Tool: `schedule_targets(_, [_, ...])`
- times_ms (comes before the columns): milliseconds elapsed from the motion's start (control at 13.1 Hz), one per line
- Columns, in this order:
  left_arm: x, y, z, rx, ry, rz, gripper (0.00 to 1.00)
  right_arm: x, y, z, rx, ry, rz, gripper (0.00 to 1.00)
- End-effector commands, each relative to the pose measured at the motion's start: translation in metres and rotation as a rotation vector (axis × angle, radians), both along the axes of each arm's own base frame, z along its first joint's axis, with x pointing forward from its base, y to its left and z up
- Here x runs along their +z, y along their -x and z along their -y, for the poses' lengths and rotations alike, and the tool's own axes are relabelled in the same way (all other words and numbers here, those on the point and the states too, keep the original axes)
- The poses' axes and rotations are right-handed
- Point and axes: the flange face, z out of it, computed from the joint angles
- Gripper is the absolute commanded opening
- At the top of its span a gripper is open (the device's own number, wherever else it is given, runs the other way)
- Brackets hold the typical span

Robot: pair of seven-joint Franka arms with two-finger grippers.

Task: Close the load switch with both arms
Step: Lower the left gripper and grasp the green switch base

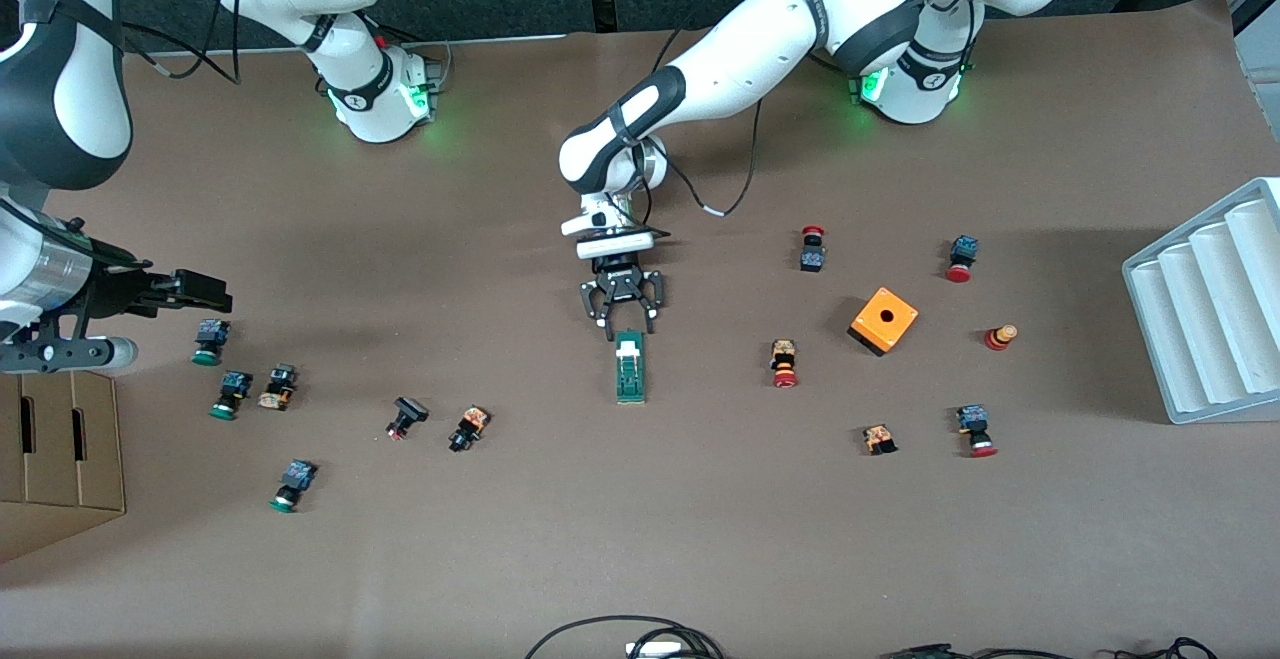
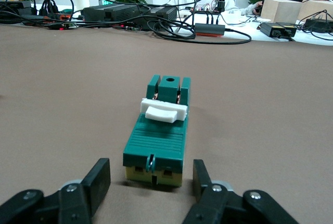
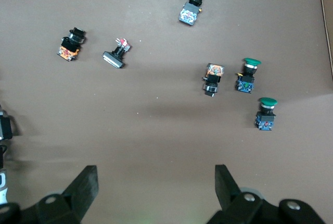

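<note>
Load switch (image 1: 630,367) lies mid-tabletop; left gripper (image 1: 622,317) straddles its end, jaws part-open, gripping nothing, to brace it. Right gripper (image 3: 156,182) waits, jaws wide, empty.

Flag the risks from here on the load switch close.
1. The left gripper straddles only the end of the load switch, fingers apart from its sides. A grip that short may let the block pivot or slide on the table.
2. The white lever sits toward the other end, and pushing it could tip the block.
3. The right gripper hangs open over the green push-buttons, away from the switch; its path crosses loose buttons.
</note>
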Motion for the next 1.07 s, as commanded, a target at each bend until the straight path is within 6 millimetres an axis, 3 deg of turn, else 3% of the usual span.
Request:
schedule_targets(0, [-0.006,0.003,0.000,0.000,0.017,0.017,0.46,0.006,-0.007,-0.004,-0.015,-0.051,0.035,1.00])
schedule_targets(153, [-0.003,0.002,0.001,0.003,0.021,0.018,0.30,0.000,-0.011,-0.007,-0.015,-0.064,0.035,1.00])
schedule_targets(688, [-0.004,0.002,0.001,0.003,0.021,0.019,0.28,-0.019,-0.024,-0.025,0.012,-0.065,0.047,1.00])
schedule_targets(993, [-0.004,0.002,0.001,0.001,0.020,0.017,0.28,-0.041,-0.038,-0.084,0.101,-0.068,0.080,1.00])
